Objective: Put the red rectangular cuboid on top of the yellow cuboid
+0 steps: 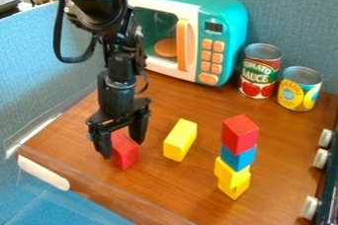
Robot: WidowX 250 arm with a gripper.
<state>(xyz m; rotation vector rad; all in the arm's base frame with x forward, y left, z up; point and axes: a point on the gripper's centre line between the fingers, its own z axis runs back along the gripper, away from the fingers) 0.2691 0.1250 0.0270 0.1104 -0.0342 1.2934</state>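
The black gripper (121, 149) hangs at the left of the table, pointing down, its two fingers spread open. Between and just below them is the red rectangular cuboid (125, 153), its upper part partly hidden by the fingers; whether they touch it I cannot tell. To the right of it, the yellow cuboid (180, 140) lies on the brown table, apart from the gripper and the red cuboid.
Right of the yellow cuboid stands a stack: a red block (239, 134), a blue block (237, 157) and yellow blocks (232, 177) under them. A toy microwave (228, 26), a tomato can (260, 71) and a pineapple can (299, 89) stand behind. Knobs (320, 159) line the right edge.
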